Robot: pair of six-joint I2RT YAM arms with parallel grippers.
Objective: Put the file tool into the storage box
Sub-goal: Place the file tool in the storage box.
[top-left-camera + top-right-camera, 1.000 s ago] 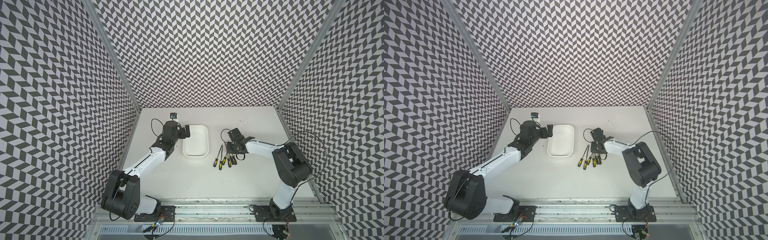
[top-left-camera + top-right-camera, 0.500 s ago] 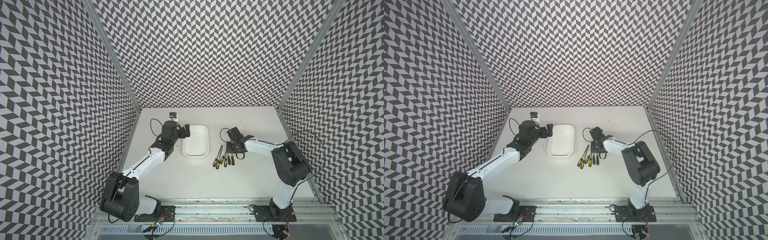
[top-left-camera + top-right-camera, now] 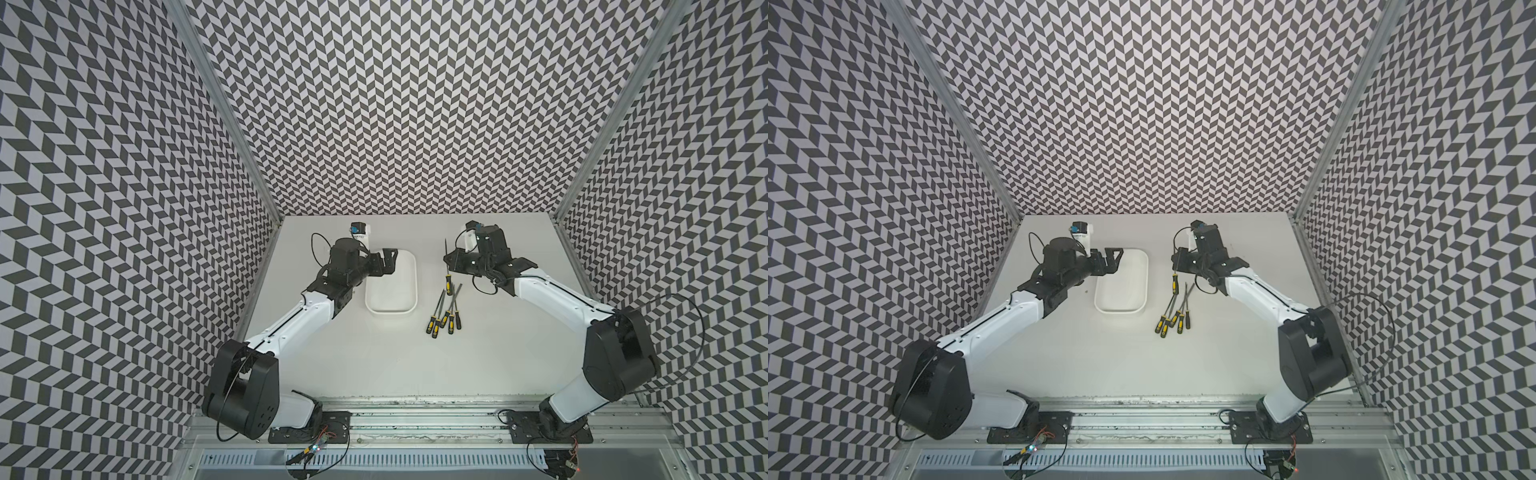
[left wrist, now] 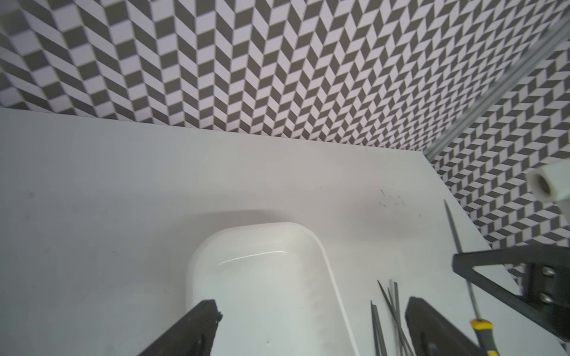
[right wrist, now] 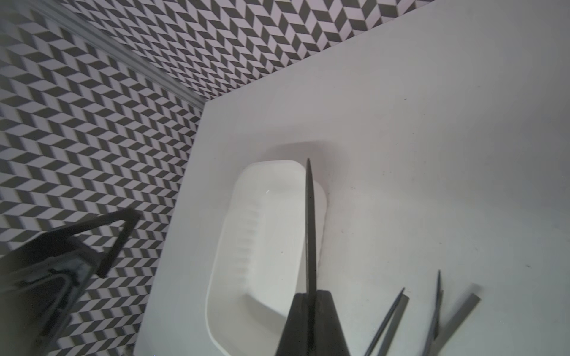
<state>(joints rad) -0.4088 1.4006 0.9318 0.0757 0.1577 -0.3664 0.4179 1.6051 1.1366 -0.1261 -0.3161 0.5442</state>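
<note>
The storage box (image 3: 415, 279) (image 3: 1146, 281) is a shallow white tub at mid-table, with nothing in it. My right gripper (image 3: 451, 264) (image 3: 1179, 266) hangs just to its right, shut on the blade of one file tool (image 3: 449, 285) (image 3: 1175, 283), clear of the table. The black-and-yellow handle hangs toward me. In the right wrist view the blade (image 5: 310, 231) sticks out of the shut right gripper (image 5: 311, 296), across the box's rim (image 5: 216, 277). My left gripper (image 3: 390, 261) (image 4: 313, 305) is open and holds nothing, over the box's far left end (image 4: 327, 265).
Several more files (image 3: 444, 312) (image 3: 1173, 316) lie fanned on the table right of the box, handles toward the front, also seen in the wrist views (image 4: 388, 314) (image 5: 431, 308). Patterned walls enclose the table on three sides.
My right gripper closed on a file in the pile, then lifted it up and toward the back. The left arm moved a little to the right, further over the box.
</note>
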